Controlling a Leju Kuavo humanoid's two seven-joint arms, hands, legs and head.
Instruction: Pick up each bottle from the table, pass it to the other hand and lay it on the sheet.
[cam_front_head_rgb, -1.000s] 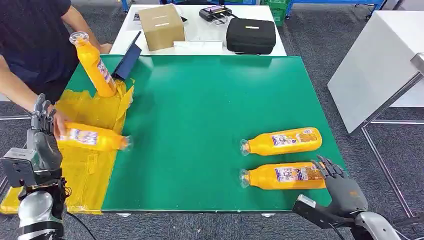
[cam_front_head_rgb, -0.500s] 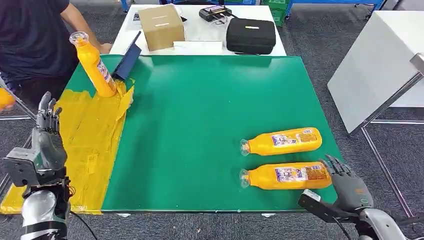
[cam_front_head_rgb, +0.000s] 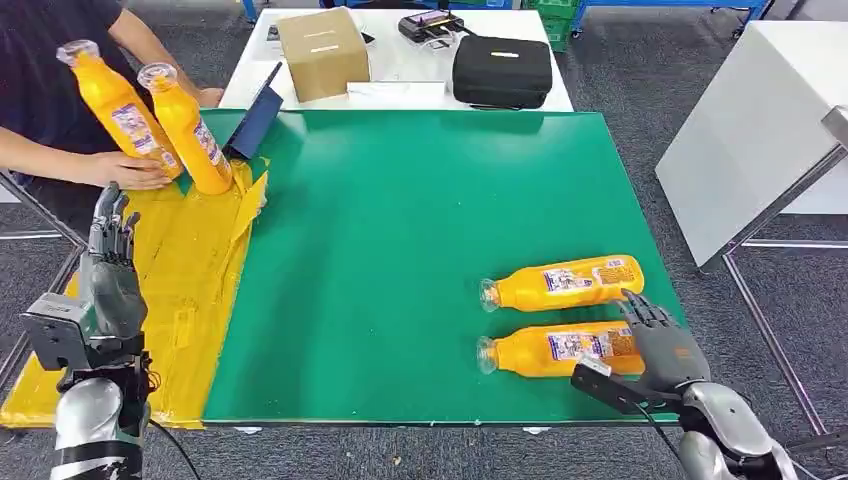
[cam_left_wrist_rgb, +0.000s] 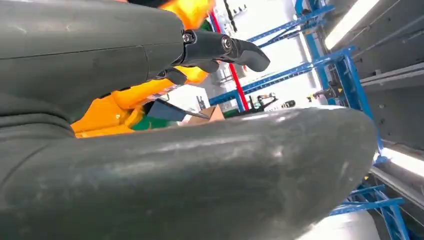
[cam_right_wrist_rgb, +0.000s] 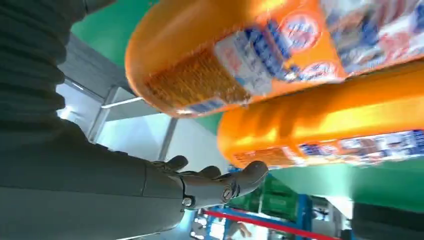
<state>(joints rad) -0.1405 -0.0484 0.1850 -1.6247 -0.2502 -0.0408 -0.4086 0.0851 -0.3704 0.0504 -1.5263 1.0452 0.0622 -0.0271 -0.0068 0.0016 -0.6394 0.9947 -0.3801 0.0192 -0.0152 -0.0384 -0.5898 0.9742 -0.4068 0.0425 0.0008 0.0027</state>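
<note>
Hands, head view: my left hand (cam_front_head_rgb: 108, 280) stands raised over the near part of the yellow sheet (cam_front_head_rgb: 190, 290), fingers straight and apart, holding nothing. My right hand (cam_front_head_rgb: 665, 348) lies at the base end of the near bottle (cam_front_head_rgb: 555, 349), fingers spread; whether they touch it I cannot tell from here.
Bottles, head view: near bottle and far bottle (cam_front_head_rgb: 562, 283) lie on their sides on the green mat (cam_front_head_rgb: 400, 230), caps pointing left, just beside each other. Two more bottles are at the far end of the sheet: the outer bottle (cam_front_head_rgb: 118, 108) with a person's hand (cam_front_head_rgb: 130, 172) at its foot, the inner bottle (cam_front_head_rgb: 187, 130) standing just beside it.
Containers, head view: a cardboard box (cam_front_head_rgb: 322, 53) and a black case (cam_front_head_rgb: 501, 70) sit closed on the white table (cam_front_head_rgb: 400, 85); contents hidden.
Left wrist view: thick thumb and dark fingers (cam_left_wrist_rgb: 225, 50) apart, nothing between them; orange bottles beyond.
Right wrist view: fingers (cam_right_wrist_rgb: 220, 185) extended under the two lying bottles, not closed around either.
</note>
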